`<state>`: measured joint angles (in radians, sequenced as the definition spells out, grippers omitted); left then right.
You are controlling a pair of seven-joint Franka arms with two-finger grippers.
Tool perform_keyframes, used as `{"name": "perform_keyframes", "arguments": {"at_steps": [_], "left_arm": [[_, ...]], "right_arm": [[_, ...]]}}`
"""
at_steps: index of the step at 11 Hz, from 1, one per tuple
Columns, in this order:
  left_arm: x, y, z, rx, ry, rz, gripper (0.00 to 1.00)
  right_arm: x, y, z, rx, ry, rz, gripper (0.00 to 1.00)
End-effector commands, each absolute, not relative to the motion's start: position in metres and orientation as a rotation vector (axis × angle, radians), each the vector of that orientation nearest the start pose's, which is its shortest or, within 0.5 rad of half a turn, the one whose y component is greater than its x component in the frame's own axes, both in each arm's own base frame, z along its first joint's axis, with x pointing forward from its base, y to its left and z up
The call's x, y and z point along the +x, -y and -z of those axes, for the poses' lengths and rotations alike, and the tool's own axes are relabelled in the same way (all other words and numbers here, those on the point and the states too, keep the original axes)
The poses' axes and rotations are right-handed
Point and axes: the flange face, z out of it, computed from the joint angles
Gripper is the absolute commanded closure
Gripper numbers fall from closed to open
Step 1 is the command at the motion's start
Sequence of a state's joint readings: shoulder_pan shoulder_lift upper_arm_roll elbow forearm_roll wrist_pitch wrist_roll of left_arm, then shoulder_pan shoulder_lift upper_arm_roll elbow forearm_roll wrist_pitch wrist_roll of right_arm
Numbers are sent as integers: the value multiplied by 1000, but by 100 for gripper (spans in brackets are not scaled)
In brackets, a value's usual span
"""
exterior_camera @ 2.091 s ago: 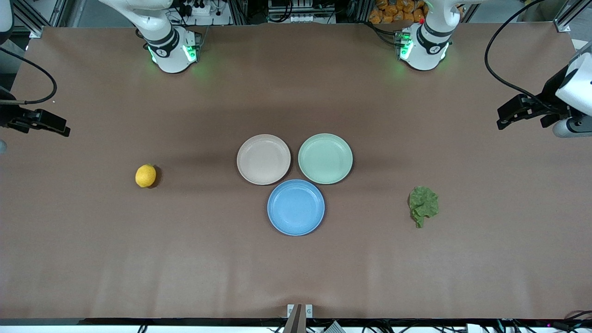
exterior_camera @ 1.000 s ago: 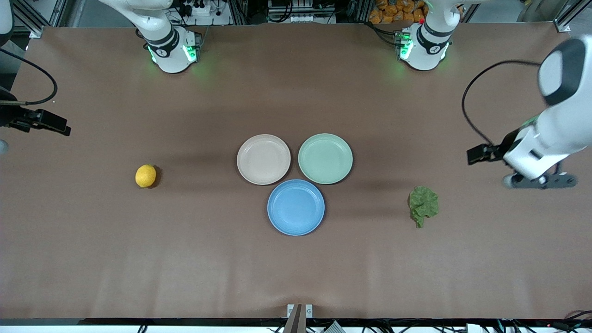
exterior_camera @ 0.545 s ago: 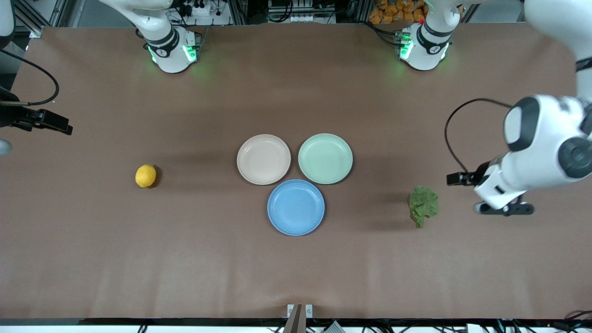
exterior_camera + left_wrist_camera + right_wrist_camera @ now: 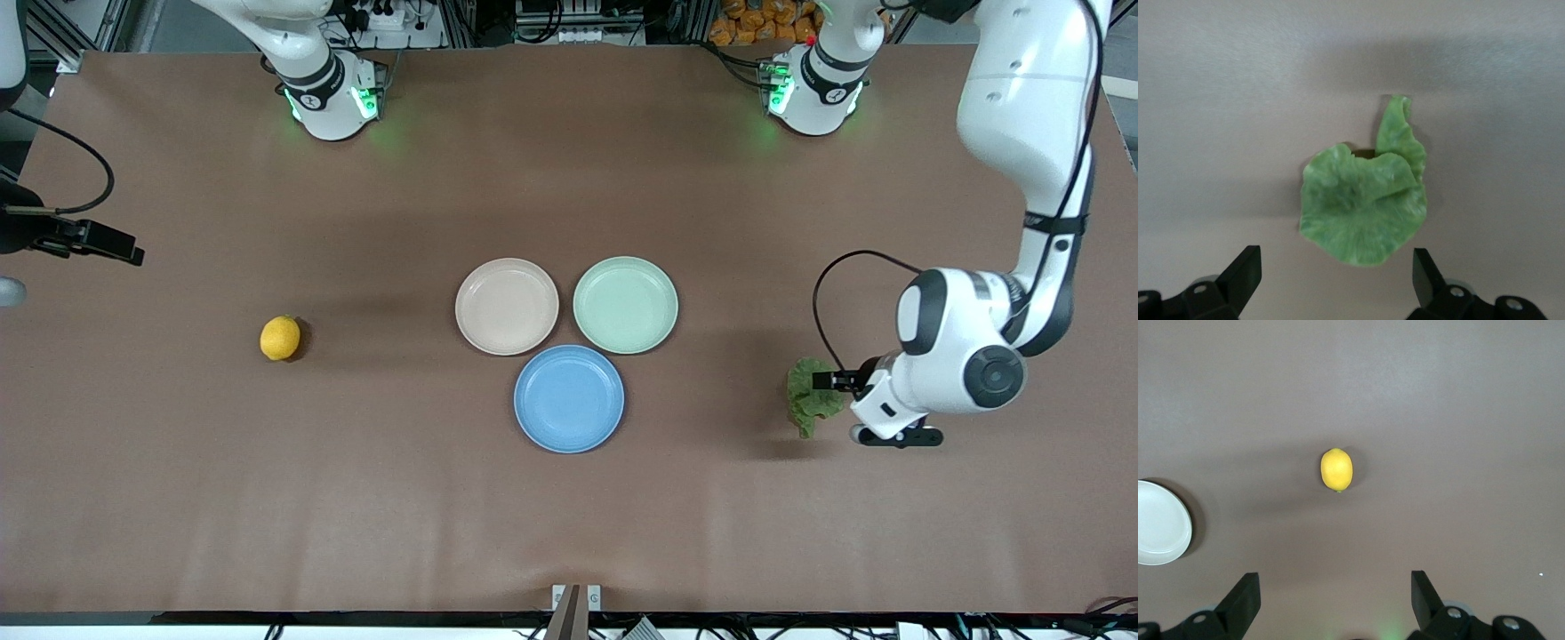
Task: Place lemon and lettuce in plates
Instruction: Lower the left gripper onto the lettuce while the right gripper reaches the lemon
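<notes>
Now the left gripper (image 4: 1335,283), fingers spread, hangs over the crinkled green lettuce leaf (image 4: 1365,200). The right gripper (image 4: 1335,603), fingers also apart, waits.

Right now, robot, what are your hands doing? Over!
Left gripper open, just over the lettuce. Right gripper open, waiting above the table with the lemon in its view. All three plates empty, nothing in the way.
</notes>
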<state>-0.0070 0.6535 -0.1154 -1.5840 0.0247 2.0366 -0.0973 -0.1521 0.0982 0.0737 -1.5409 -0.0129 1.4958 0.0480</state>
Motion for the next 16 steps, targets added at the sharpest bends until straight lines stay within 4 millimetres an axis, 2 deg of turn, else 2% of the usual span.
{"name": "perform_keyframes", "arguments": {"at_steps": [1,3,5,6,9,12,15,16], "left_arm": [[680,83,-220,-3171,-40,-289,0],[677,106,-215,-3156,-11,-286,0],[678,108,-202,-3133,-25,-252,0],[680,109,-199,-3135,-26,-243,0],[680,107,-192,-3129,-35,-245,2],[681,103,-182,-3089,-82,-218,22],[682,102,-181,-3086,-90,-209,37],[682,102,-180,-3087,-90,-202,47]], "right_arm": [[573,47,-561,-3116,-194,-167,0],[574,50,-534,-3115,-205,-165,0],[576,54,-485,-3116,-218,-133,0],[574,53,-468,-3115,-217,-131,0],[570,53,-451,-3106,-222,-171,0],[565,50,-418,-3050,-264,-145,0],[558,49,-381,-3053,-270,-122,0],[558,49,-372,-3056,-267,-124,0]]}}
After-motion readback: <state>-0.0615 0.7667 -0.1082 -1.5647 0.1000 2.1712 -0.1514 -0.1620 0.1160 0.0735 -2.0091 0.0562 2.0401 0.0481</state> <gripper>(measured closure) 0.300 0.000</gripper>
